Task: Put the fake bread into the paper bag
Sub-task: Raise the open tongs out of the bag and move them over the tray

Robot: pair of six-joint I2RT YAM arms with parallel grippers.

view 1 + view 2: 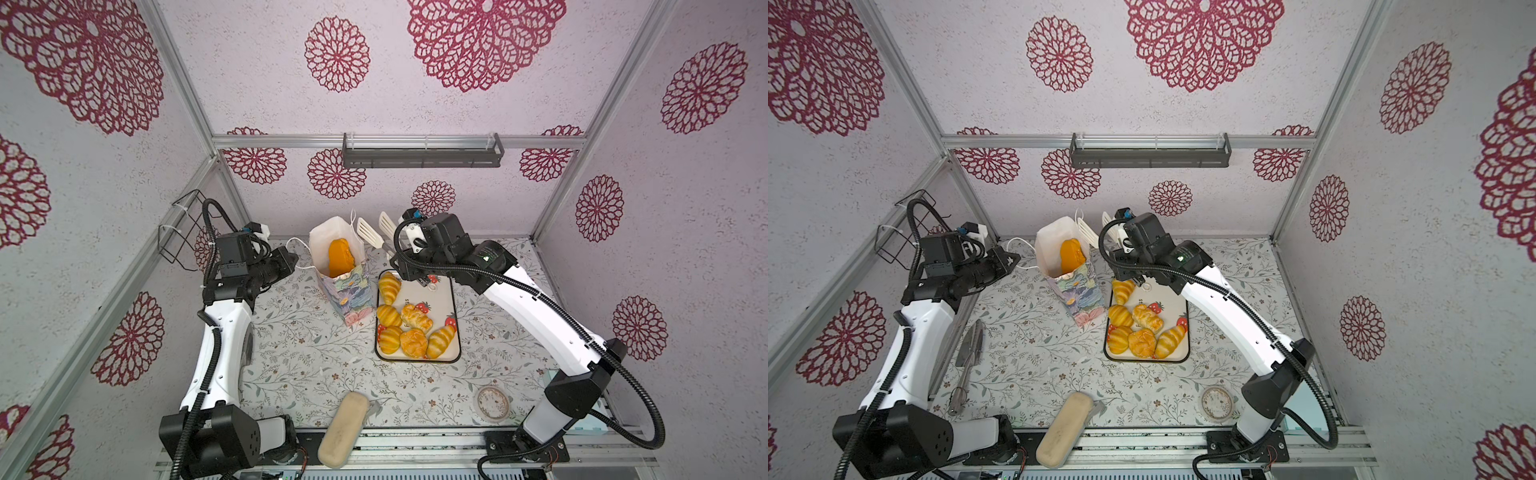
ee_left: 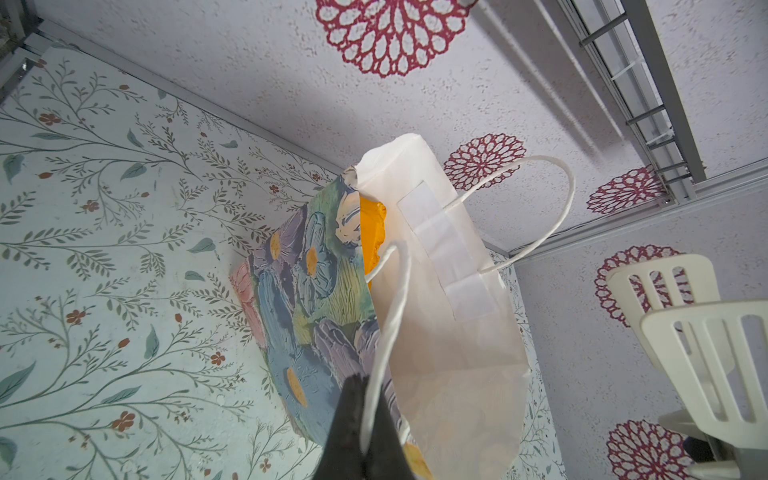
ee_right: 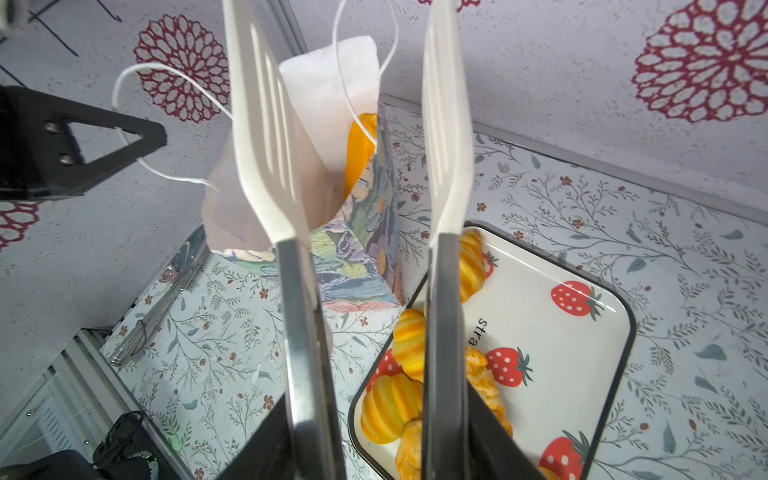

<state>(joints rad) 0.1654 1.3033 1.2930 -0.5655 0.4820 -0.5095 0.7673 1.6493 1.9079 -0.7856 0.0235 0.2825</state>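
The paper bag (image 1: 351, 297) stands on the flowered tabletop (image 1: 299, 357), just beside the left edge of a strawberry-printed tray (image 1: 441, 296), and its mouth is open. One long orange piece of the fake bread (image 1: 340, 258) is lodged inside the bag, against the white inner paper, and it is shown in both top views. Six more pieces (image 1: 413, 343), croissants and buns, lie on the tray. They are gathered along its left side and its near end.

The left gripper (image 1: 294, 260) is held at the left of the bag mouth. In the left wrist view its fingers (image 2: 345, 424) are pressed together on one white cord handle (image 2: 388, 324) of the bag, and the cord is drawn out sideways from the rim.

The right gripper (image 3: 376, 419) is placed above the far end of the tray. Its fingers are closed on the two metal arms of a pair of tongs (image 3: 266, 137). The white slotted blades of the tongs stand apart and are raised just to the right of the bag.

A pale beige block (image 1: 344, 428) is laid at the near edge of the tabletop, and a tape roll (image 1: 492, 403) is found near the base of the right arm.
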